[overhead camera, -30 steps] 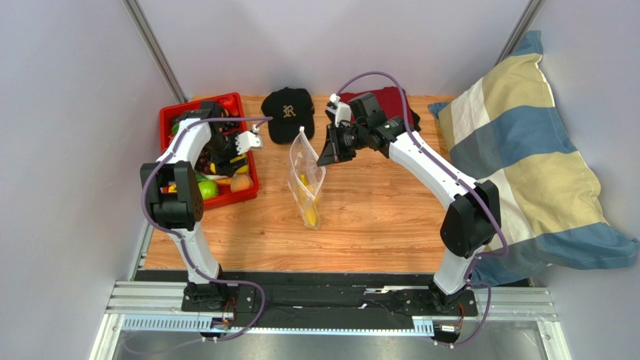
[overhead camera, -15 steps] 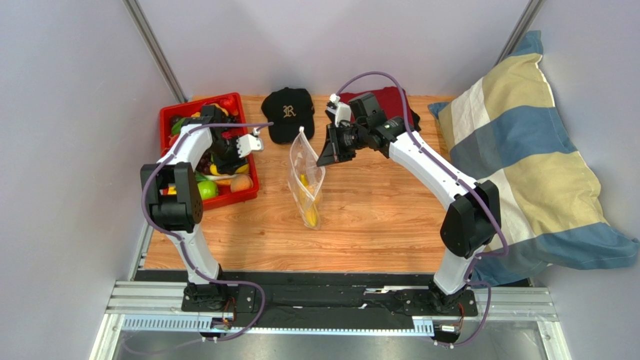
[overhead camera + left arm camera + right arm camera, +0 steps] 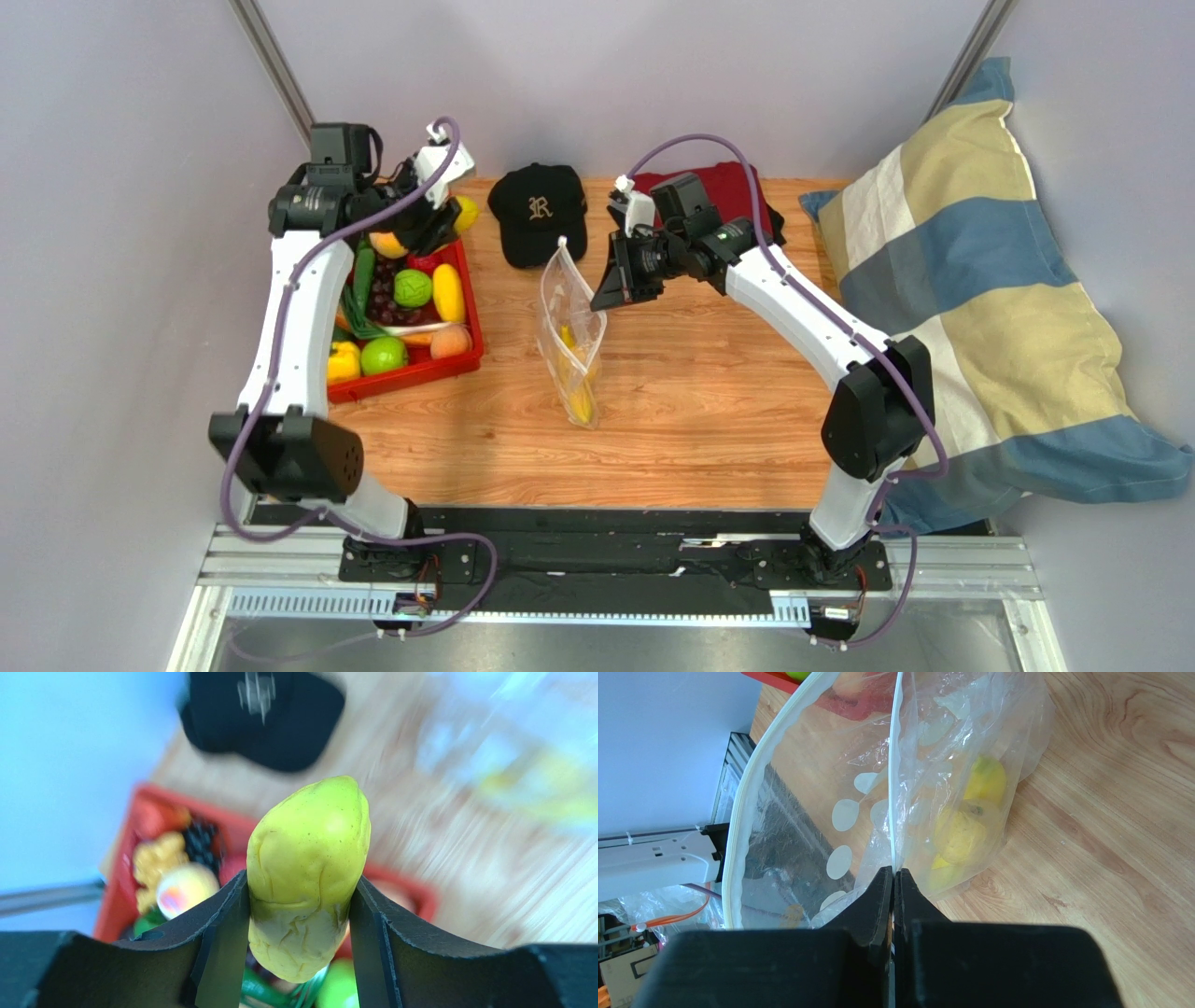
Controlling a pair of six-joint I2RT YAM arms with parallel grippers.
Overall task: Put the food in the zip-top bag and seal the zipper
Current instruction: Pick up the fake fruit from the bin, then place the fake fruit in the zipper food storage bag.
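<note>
My left gripper [image 3: 452,220] is raised over the far end of the red tray [image 3: 470,325] and is shut on a yellow-green fruit [image 3: 466,213]. In the left wrist view this fruit [image 3: 309,854] is pinched between both fingers [image 3: 224,931]. My right gripper [image 3: 608,290] is shut on the rim of the zip-top bag [image 3: 571,319] and holds it up and open. The bag [image 3: 808,826] is clear with pale dots, and its white zipper strip [image 3: 744,805] curves round the open mouth. Yellow food [image 3: 962,829] lies in the bottom of the bag. The slider tab is visible at the far top corner.
The red tray holds several more toy fruits, among them a green lime [image 3: 410,289] and a yellow piece [image 3: 448,291]. A black cap [image 3: 540,210] lies behind the bag, with a dark red cloth [image 3: 730,179] behind the right arm. A striped pillow [image 3: 982,294] fills the right side.
My left arm has risen out of the tray, holding the yellow-green fruit, and swung up towards the back. The right gripper and the bag have not moved.
</note>
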